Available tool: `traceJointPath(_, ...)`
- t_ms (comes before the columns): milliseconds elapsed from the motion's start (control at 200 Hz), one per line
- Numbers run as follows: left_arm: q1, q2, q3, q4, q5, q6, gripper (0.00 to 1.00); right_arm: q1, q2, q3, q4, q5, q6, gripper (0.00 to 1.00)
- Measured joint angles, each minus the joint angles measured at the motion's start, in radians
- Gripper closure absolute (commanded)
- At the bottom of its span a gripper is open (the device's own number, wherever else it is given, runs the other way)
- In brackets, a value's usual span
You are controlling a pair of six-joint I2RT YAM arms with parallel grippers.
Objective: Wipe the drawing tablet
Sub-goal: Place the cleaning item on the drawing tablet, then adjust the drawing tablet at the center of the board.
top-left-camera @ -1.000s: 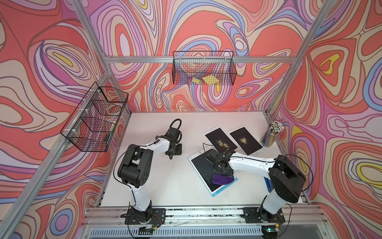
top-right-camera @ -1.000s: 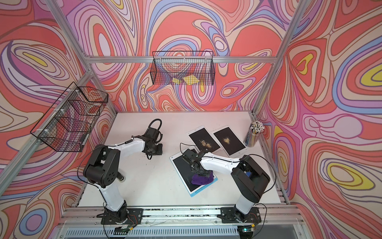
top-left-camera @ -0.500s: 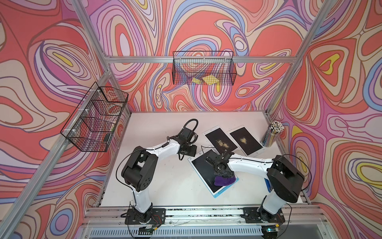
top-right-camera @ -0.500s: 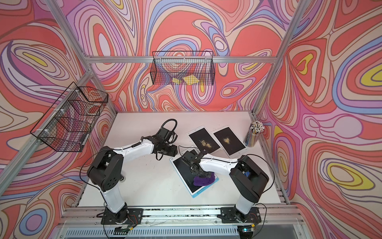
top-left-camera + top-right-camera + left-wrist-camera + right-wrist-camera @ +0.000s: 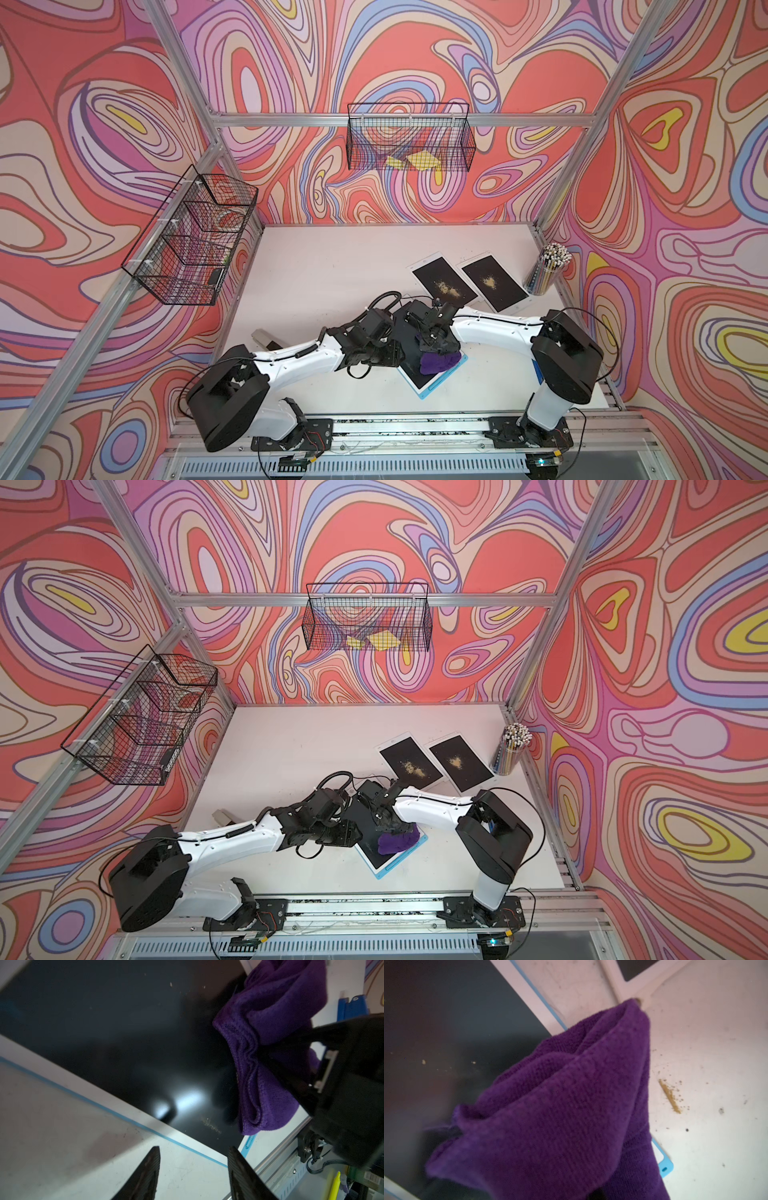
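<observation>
Left wrist view looks over the desk [image 5: 62, 1126] to the drawing tablet [image 5: 124, 1032], which lies just toward 5 o'clock from the desk's middle. Within the last second the left arm [image 5: 299, 361] has swung in from 11 o'clock. Its end effector [image 5: 193, 1151], fingers apart and empty, now sits at the tablet's 9 o'clock edge, probably to pin it during wiping; whether it touches I cannot tell. The right end effector [image 5: 436, 348] is clamped on the purple cloth [image 5: 560, 1115], bunched on the screen's 4 o'clock side. Two crumb-strewn spare tablets [image 5: 444, 284] lie at 2 o'clock, with a pencil cup [image 5: 548, 270] beyond them and a grey block [image 5: 262, 336] at 9 o'clock. A crumb streak [image 5: 211, 1125] lies beside the cloth. The wrists crowd close and could clash.
</observation>
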Motion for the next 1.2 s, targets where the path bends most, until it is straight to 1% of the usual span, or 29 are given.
traceJointPath(40,-0.008,0.024,0.001,0.025,0.000,-0.019,0.45,0.000,0.004,0.007,0.001,-0.009,-0.014,0.49)
traceJointPath(125,-0.025,0.050,0.001,0.060,0.000,-0.054,0.45,0.001,-0.005,0.008,0.002,-0.022,-0.048,0.15)
traceJointPath(140,-0.027,0.050,0.001,0.064,0.000,-0.060,0.44,0.002,-0.007,0.008,0.002,-0.023,-0.053,0.10)
traceJointPath(160,-0.031,0.050,0.001,0.071,-0.001,-0.068,0.44,0.002,-0.014,0.008,0.000,-0.023,-0.060,0.07)
traceJointPath(170,-0.031,0.050,0.001,0.073,-0.002,-0.071,0.44,0.002,-0.018,0.007,-0.001,-0.023,-0.062,0.04)
traceJointPath(185,-0.032,0.050,0.001,0.077,-0.002,-0.075,0.44,0.002,-0.023,0.007,-0.004,-0.023,-0.068,0.02)
traceJointPath(351,-0.038,0.032,0.001,0.090,-0.015,-0.128,0.44,-0.023,-0.156,-0.005,-0.026,-0.029,-0.126,0.02)
traceJointPath(451,-0.039,0.003,0.001,0.079,-0.031,-0.154,0.44,-0.100,-0.264,-0.055,-0.014,-0.051,-0.158,0.02)
traceJointPath(511,-0.039,-0.021,0.000,0.062,-0.042,-0.170,0.44,-0.159,-0.297,-0.090,-0.005,-0.066,-0.174,0.03)
traceJointPath(601,-0.039,-0.063,-0.009,0.043,-0.058,-0.195,0.43,-0.233,-0.288,-0.141,0.026,-0.095,-0.198,0.03)
traceJointPath(686,-0.039,-0.079,-0.032,0.039,-0.065,-0.214,0.42,-0.267,-0.244,-0.175,0.067,-0.130,-0.215,0.03)
traceJointPath(766,-0.039,-0.071,-0.065,0.045,-0.068,-0.233,0.41,-0.269,-0.202,-0.198,0.123,-0.172,-0.224,0.04)
traceJointPath(871,-0.040,-0.031,-0.106,0.091,-0.066,-0.260,0.41,-0.269,-0.188,-0.216,0.185,-0.220,-0.231,0.05)
traceJointPath(1022,-0.036,0.004,-0.108,0.185,-0.064,-0.285,0.41,-0.270,-0.188,-0.244,0.260,-0.267,-0.232,0.06)
traceJointPath(1112,-0.018,0.025,-0.108,0.229,-0.054,-0.288,0.41,-0.272,-0.189,-0.272,0.307,-0.282,-0.229,0.08)
traceJointPath(1202,0.023,0.042,-0.108,0.264,-0.033,-0.284,0.41,-0.276,-0.219,-0.309,0.352,-0.288,-0.217,0.09)
